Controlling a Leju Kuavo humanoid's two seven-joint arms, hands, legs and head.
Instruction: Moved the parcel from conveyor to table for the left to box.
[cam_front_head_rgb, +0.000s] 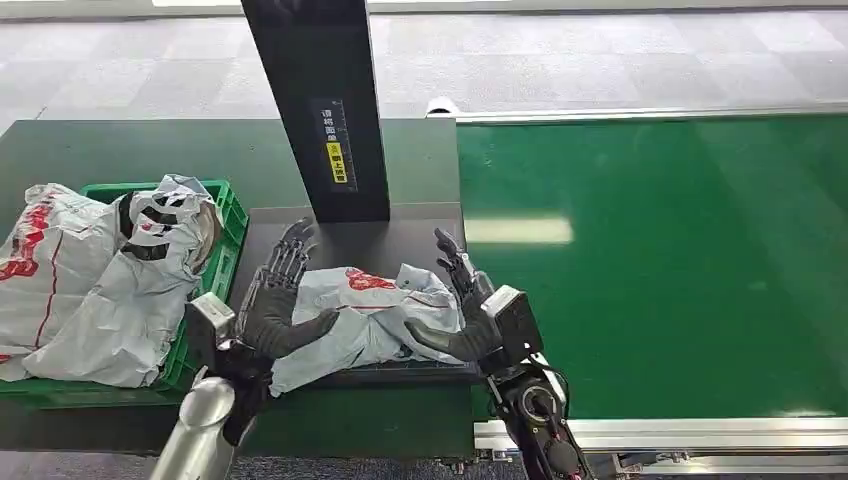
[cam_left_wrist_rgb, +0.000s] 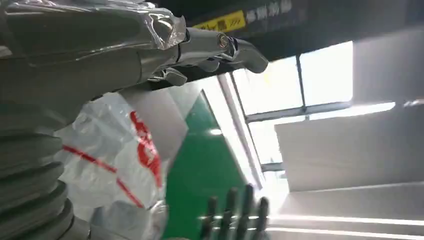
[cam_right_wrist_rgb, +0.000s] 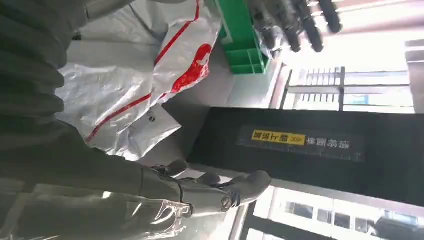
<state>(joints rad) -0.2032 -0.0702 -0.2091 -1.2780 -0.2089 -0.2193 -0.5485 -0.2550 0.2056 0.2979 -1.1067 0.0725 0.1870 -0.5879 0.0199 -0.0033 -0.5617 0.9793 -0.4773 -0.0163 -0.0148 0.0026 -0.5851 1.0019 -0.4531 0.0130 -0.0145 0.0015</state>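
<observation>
Parcel (cam_front_head_rgb: 370, 315) is a crumpled grey plastic mailer with red print, lying on a dark flat plate (cam_front_head_rgb: 400, 245) on the bench (cam_front_head_rgb: 100, 150), right between the two robot hands. Left robot hand (cam_front_head_rgb: 285, 295) sits against the parcel's left side with its fingers stretched out and apart and the thumb laid onto the plastic; it's touching the bag but I can't tell if it really has a grip on it. Right robot hand (cam_front_head_rgb: 465, 310) is on the other side, fingers spread and pointing up and away, thumb reaching toward the parcel's right edge, looks like it's just touching or just beside it, hard to say which. From the right wrist view you get the same parcel (cam_right_wrist_rgb: 145, 85) with its red stripe and blotch just past the thumb, and the left hand's dark fingers (cam_right_wrist_rgb: 295, 22) beyond it. The left wrist view has the bag (cam_left_wrist_rgb: 115, 165) close in front too. Straight ahead of both hands a black upright post (cam_front_head_rgb: 320, 100) with a yellow label (cam_front_head_rgb: 338, 160) stands at the far edge of the plate. Off past the left robot hand there's a green crate (cam_front_head_rgb: 225, 215) stuffed with more grey mailers (cam_front_head_rgb: 100, 280), spilling over the rim. Out past the right robot hand is the green conveyor belt (cam_front_head_rgb: 650, 260) with a silver rail along its near edge.
</observation>
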